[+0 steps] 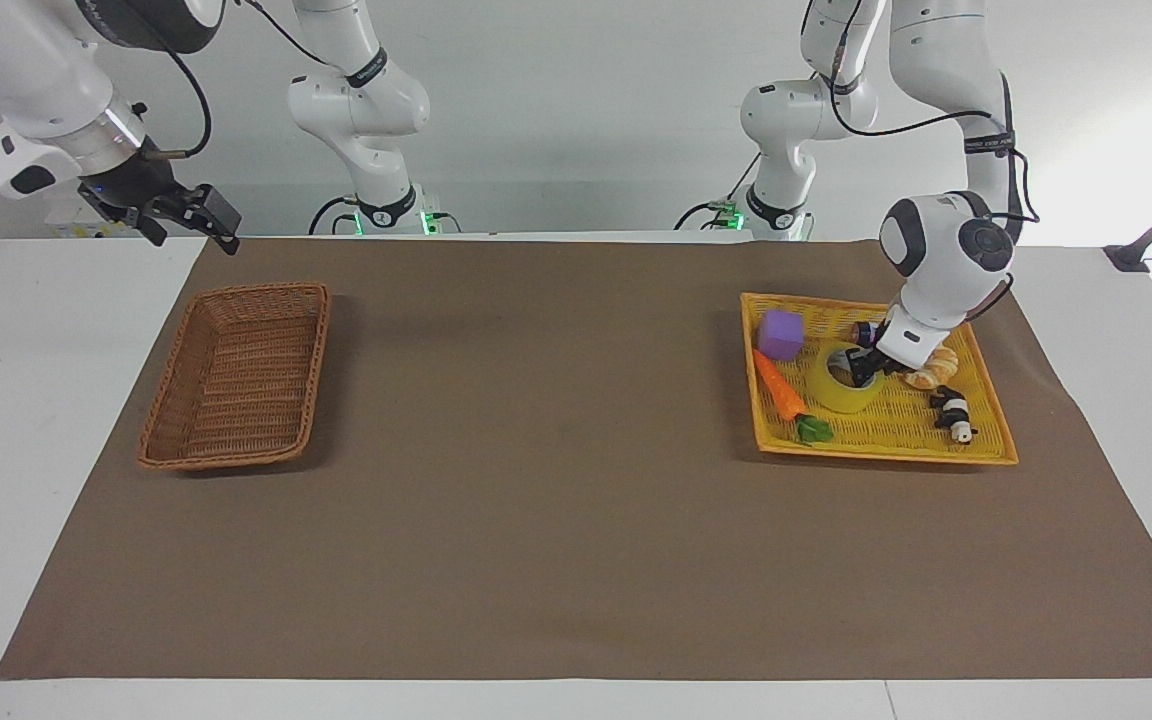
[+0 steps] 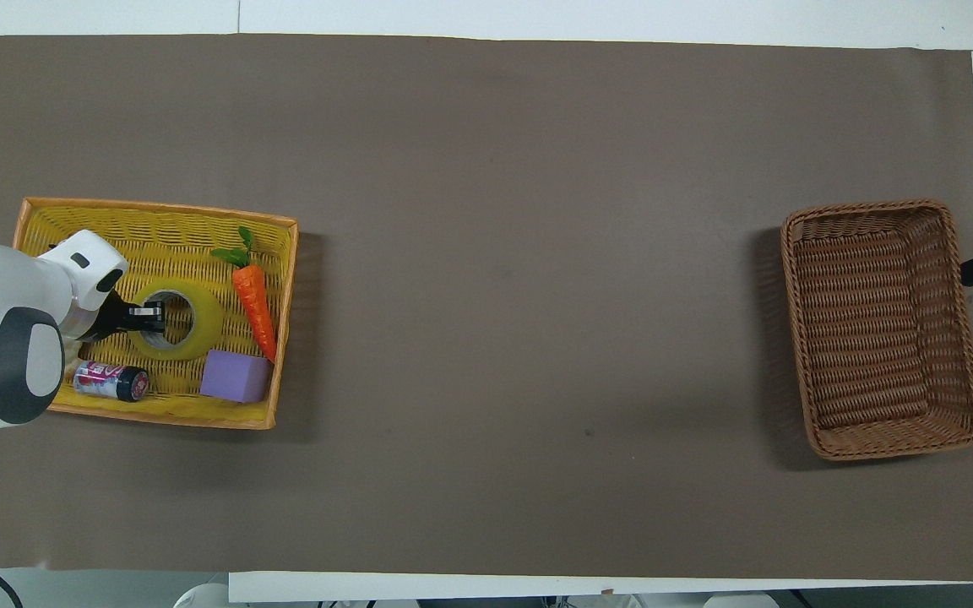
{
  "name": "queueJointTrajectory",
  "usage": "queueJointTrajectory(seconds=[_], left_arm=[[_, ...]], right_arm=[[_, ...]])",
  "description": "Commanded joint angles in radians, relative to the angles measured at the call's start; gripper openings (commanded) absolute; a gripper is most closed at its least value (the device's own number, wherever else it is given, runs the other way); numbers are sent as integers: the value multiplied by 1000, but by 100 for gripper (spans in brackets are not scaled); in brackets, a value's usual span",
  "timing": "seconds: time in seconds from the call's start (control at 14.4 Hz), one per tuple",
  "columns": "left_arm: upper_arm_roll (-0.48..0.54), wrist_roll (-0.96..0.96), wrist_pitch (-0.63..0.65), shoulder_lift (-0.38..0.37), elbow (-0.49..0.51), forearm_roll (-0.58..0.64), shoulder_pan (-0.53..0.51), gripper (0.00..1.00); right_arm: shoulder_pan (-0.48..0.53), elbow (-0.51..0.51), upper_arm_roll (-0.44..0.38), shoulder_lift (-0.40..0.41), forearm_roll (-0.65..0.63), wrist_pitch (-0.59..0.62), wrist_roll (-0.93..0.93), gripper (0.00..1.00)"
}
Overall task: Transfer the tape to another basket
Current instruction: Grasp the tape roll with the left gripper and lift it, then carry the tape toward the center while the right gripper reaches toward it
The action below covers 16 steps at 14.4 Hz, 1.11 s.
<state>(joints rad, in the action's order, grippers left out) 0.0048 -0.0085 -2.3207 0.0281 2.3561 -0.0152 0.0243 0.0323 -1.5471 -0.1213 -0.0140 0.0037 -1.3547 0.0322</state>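
The left gripper [image 1: 862, 367] reaches into the tape [image 1: 844, 380] in the yellow tray [image 1: 986, 440]. Whether it clamps the roll's wall cannot be told. The right gripper [image 1: 198, 217] waits near the basket [image 1: 236, 375], its fingers wide open.

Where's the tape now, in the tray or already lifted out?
Still in the yellow tray. The tape sits flat between the carrot and the left gripper, which straddles its rim. The basket is empty.

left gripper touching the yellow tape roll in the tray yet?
Touching. In the overhead view the left gripper sits on the yellow translucent tape roll, fingers straddling its wall at the white core; the facing view agrees.
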Motion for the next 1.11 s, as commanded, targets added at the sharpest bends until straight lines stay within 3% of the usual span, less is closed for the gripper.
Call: queueJointTrajectory(seconds=[0.0, 0.28, 0.63, 0.83, 1.04], left_arm=[[6, -16, 136, 29, -145, 11, 3, 0], [-2, -69, 415, 36, -392, 0, 34, 0], [0, -471, 339, 110, -558, -153, 256, 0], [-2, -489, 322, 116, -567, -216, 337, 0], [-3, -511, 391, 115, -599, -276, 469, 0]], right_arm=[[6, -18, 6, -17, -5, 6, -18, 100], [6, -18, 6, -17, -5, 6, -18, 100], [6, -18, 6, -17, -5, 6, -18, 100], [6, -18, 6, -17, -5, 6, -18, 100], [6, -18, 6, -17, -5, 6, -18, 100]])
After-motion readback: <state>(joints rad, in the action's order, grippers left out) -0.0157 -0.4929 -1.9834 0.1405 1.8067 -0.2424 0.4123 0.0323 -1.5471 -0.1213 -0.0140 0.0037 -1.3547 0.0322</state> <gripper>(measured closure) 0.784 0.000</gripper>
